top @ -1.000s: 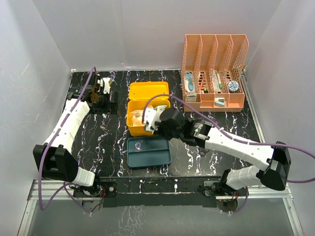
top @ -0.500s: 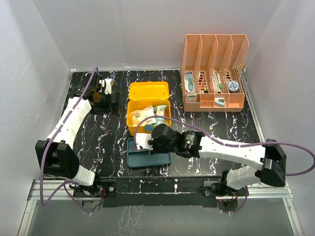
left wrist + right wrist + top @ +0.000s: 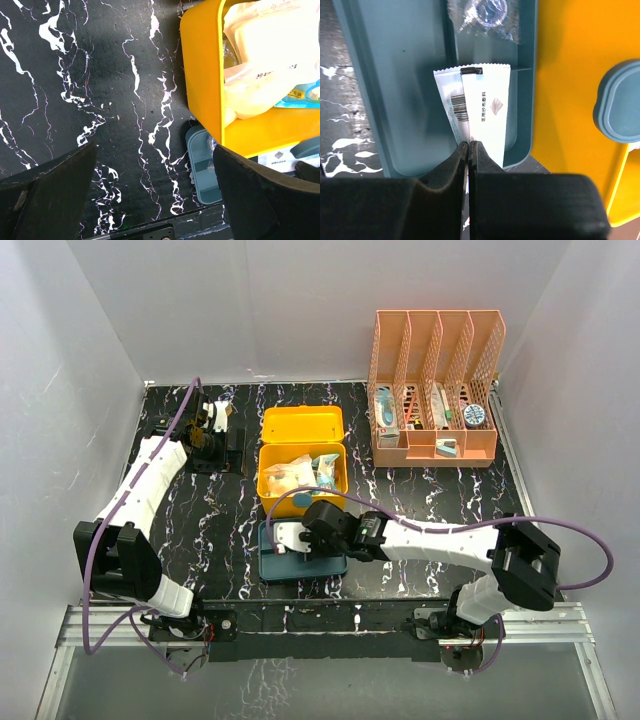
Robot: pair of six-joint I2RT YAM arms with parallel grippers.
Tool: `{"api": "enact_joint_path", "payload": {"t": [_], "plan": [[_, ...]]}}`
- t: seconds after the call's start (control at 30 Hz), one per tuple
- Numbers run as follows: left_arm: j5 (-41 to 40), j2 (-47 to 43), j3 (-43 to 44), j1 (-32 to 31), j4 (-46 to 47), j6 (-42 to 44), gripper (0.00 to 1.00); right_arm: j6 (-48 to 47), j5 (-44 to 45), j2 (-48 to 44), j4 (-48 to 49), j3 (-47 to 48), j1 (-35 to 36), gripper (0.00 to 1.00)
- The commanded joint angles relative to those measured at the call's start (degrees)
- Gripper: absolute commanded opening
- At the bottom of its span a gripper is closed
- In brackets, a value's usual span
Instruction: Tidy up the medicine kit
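- Medicine kit (image 3: 303, 475): yellow box, mid-bench, hinged lid (image 3: 302, 425) thrown back toward the rear wall. A teal latch (image 3: 617, 107) sits on its front wall.
- Box contents: a heap of cream and white packets (image 3: 265, 60) and one blue-labelled packet; the count is not legible.
- Insert tray (image 3: 318, 562): teal, divided, out of the box and flat on the bench (image 3: 420, 500), just in front of the kit.
- Tray contents: a clear crinkled packet (image 3: 485, 12) in one compartment. A white sachet (image 3: 482, 107) with barcode and print lies over the next; whether it touches the floor cannot be told.
- Right tool (image 3: 469, 147): clenched on the sachet's near end, over the tray.
- Left tool (image 3: 155, 200): released, jaws wide and holding nothing, over bare bench left of the kit.
- Orange mesh file rack (image 3: 437, 390): rear right, well apart. Its slots hold small boxes and tubes, too small to identify.
- The tray's right part is hidden under the right arm in the top view.
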Motion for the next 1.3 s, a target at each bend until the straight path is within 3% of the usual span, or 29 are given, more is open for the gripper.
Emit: {"api": "enact_joint_path", "payload": {"t": [0.0,0.9,1.27], "plan": [[0.9,-1.6,1.5,0.4,-1.3,0.5,0.99,-2.0,-1.7,0.0,6.1,-0.8,-2.6,0.00],[0.9,-1.2,2.0,0.4,-1.9,0.6,0.99,-7.0,-5.7,8.4,8.2,-1.7,-8.6,0.00],[1.4,-1.3,2.5,0.4,-2.5,0.7,0.99,-6.7,-7.2,6.0,9.3,-0.8,-10.9,0.02]]}}
